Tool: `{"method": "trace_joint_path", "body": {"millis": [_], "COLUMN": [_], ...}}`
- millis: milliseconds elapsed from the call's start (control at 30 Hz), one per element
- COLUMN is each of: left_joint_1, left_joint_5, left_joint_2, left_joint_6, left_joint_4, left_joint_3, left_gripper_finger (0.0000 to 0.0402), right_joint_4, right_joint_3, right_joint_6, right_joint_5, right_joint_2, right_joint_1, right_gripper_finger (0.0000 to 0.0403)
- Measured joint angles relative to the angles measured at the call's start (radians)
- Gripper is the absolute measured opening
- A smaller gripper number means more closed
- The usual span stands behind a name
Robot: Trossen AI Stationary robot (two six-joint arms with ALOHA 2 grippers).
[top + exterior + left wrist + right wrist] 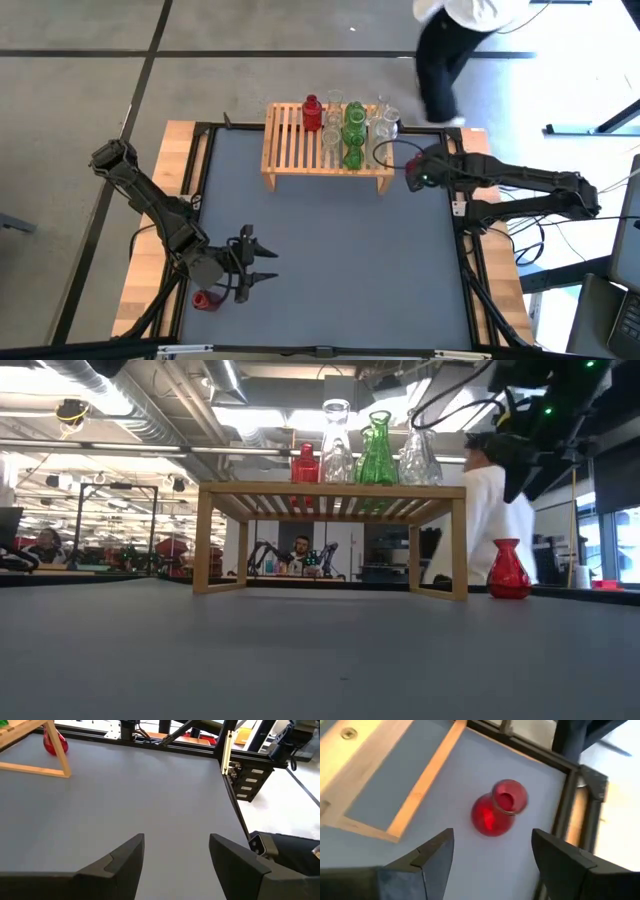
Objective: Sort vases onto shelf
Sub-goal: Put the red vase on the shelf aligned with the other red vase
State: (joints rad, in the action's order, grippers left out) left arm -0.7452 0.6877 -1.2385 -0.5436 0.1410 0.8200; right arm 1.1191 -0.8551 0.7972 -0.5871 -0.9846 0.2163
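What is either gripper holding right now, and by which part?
Nothing is held. The right gripper hangs open above a red vase standing on the table beside the shelf. The left gripper is open and empty over bare table.

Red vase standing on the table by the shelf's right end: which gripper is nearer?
Right. The right gripper hangs open just above that red vase; the left gripper, also open, is across the table near the front-left corner.
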Motion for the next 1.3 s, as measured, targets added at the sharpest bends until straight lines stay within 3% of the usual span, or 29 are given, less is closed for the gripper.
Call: {"method": "trace_joint_path", "body": {"millis": [200,733,1300], "left_joint_1": [0.0,-0.004,-0.004], "left_joint_5": [-0.004,0.002,0.002], "left_joint_2": [0.0,0.0,0.0], "left_joint_6": [-0.002,-0.005,-0.005], "left_joint_4": [0.0,0.0,0.0], "left_joint_3": [0.0,0.0,0.0], "left_gripper_finger": [0.0218,0.0218,0.0218], "right_joint_4": [-0.06,-0.05,-0.053], "right_joint_3": [0.0,0.0,0.001], "right_joint_6": [-0.073,-0.125,-0.155], "right_joint_5": [0.031,0.079,0.146], "right_joint_2": [-0.002,0.001,0.146], "right_joint_1": [0.085,0.085,0.085], "right_gripper_finger": [0.0268,0.0271,0.0271]}}
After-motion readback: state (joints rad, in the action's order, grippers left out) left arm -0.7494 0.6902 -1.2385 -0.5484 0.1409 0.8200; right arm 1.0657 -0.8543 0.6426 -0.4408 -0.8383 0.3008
